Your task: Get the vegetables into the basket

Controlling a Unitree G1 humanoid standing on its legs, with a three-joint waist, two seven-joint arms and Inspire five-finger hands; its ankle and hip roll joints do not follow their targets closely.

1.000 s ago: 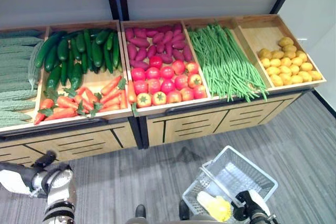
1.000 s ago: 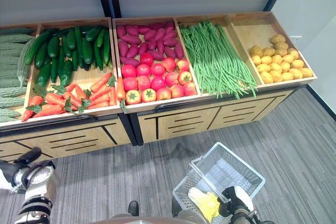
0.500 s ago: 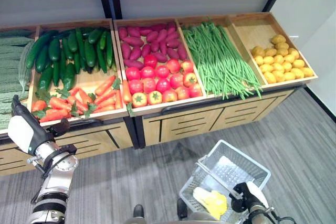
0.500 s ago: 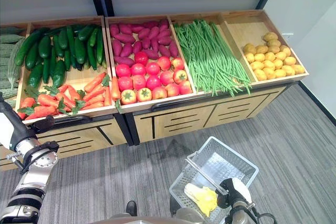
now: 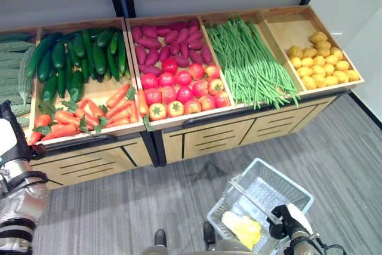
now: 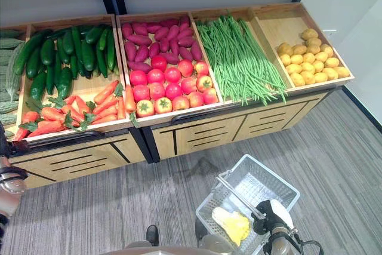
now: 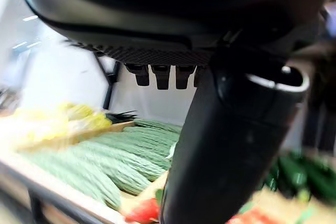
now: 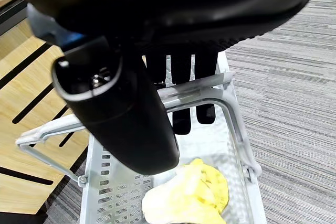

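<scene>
Left hand [image 5: 7, 138]: mine, raised at the display's left end, fingers straight, holding nothing.
Carrots [image 5: 89, 113]: just right of it, pointing outward; I judge this hand nearer.
Basket [image 5: 296, 184]: hanging above the floor, handle gripped by my right hand [image 5: 288, 220].
Display [image 5: 197, 138]: wooden crates, grey carpet below.

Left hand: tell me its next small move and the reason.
Probably reach forward and down onto the carrots. The left hand hovers at the display's front edge beside them, fingers open and holding nothing, while the right hand is curled round the basket handle, with one yellow vegetable inside.
</scene>
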